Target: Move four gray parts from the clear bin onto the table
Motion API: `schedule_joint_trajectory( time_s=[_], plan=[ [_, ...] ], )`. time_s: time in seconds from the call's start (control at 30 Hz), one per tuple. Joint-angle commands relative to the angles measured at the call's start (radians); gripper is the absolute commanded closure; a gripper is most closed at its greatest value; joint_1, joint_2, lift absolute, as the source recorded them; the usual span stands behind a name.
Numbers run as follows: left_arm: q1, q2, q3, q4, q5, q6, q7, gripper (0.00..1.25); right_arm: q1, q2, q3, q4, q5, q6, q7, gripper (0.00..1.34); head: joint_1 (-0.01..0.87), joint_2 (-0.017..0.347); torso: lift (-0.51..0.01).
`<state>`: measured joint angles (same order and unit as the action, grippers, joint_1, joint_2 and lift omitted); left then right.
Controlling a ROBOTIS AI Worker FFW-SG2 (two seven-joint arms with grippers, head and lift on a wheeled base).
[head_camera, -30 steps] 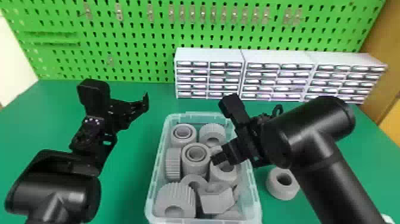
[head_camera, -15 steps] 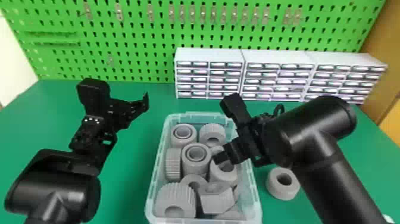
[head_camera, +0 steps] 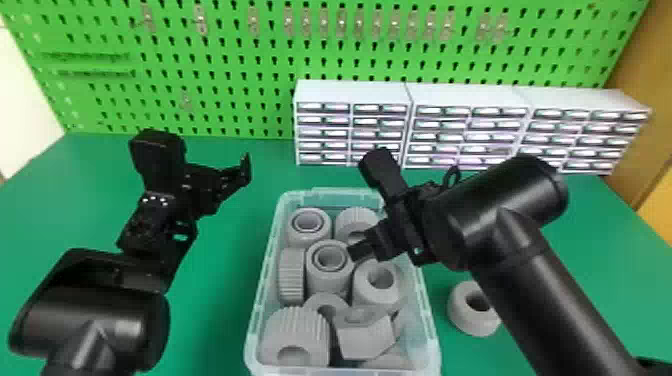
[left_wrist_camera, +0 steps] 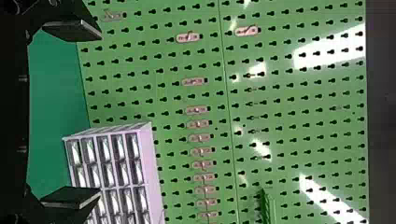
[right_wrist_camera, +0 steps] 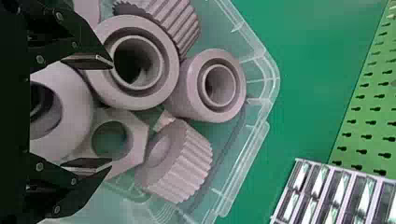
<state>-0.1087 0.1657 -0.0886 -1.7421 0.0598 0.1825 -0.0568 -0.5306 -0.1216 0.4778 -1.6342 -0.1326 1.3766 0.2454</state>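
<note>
The gray parts (head_camera: 327, 281) (likely stiff and light) are best gripped across their outer walls; right fingers (right_wrist_camera: 89, 61) are about half open and left fingers (left_wrist_camera: 75, 30) are spread wide.

Workshop: green pegboard (head_camera: 240, 60), small-drawer cabinets (head_camera: 470, 130), workbench (head_camera: 220, 310).

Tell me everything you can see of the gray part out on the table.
The gray part is a squat, rounded ring, matte and plastic-looking, with one round, dark hole showing. It rests on the green table, to the right of the clear bin and apart from it. The right arm crosses in front, hiding its right edge.
</note>
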Motion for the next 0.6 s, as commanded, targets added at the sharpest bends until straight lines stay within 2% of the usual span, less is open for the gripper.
schedule_joint_trajectory(
  time_s=[0.0, 0.3, 0.57],
  plan=[
    [0.000, 0.002, 0.000, 0.001, 0.002, 0.000, 0.000, 0.11, -0.029, 0.002, 0.038, 0.074, -0.025, -0.068, 0.000, 0.51, 0.678, 0.034, -0.050],
    [0.000, 0.002, -0.002, 0.003, 0.002, 0.000, 0.000, 0.11, -0.072, 0.007, 0.094, 0.200, -0.059, -0.189, 0.000, 0.51, 0.678, 0.034, -0.050],
    [0.000, 0.002, -0.003, 0.003, 0.003, 0.000, 0.000, 0.11, -0.088, 0.013, 0.111, 0.266, -0.056, -0.260, 0.002, 0.52, 0.678, 0.034, -0.050]
  ],
)
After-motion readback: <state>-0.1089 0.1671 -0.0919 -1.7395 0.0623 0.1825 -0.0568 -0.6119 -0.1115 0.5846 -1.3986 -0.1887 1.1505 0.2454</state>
